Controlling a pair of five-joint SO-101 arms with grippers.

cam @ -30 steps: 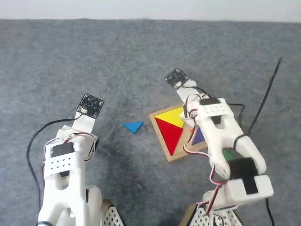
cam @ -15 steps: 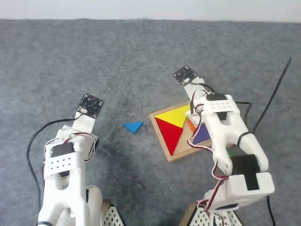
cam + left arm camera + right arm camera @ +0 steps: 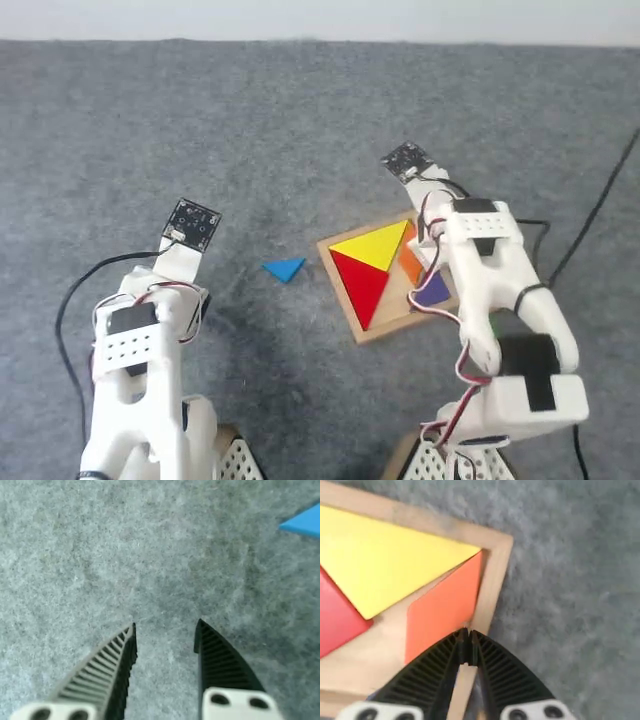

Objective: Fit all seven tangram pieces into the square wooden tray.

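Two arms at a grey felt-covered table [image 3: 200, 120], seen from above and from each wrist. The square wooden tray [image 3: 341, 295] lies on the table in front of the right arm [image 3: 490, 290], turned at an angle to the table's edges. Inside it, a yellow triangle [image 3: 375, 245] and a red triangle [image 3: 362, 285] lie side by side with their edges touching. An orange piece [image 3: 410, 262] sits against the yellow one, next to the rim, and a purple piece [image 3: 432, 290] is partly hidden by the right arm. A blue triangle [image 3: 285, 269] lies flat on the table just outside the tray, between the two arms. The right claw [image 3: 467, 632] has its fingertips pressed together with nothing between them. It is poised over the tray's rim where the rim meets the orange piece. The left claw [image 3: 165, 630] has its fingers apart and empty over bare felt, with the blue triangle well off to one side. The left arm [image 3: 140, 340] stands apart from the tray.
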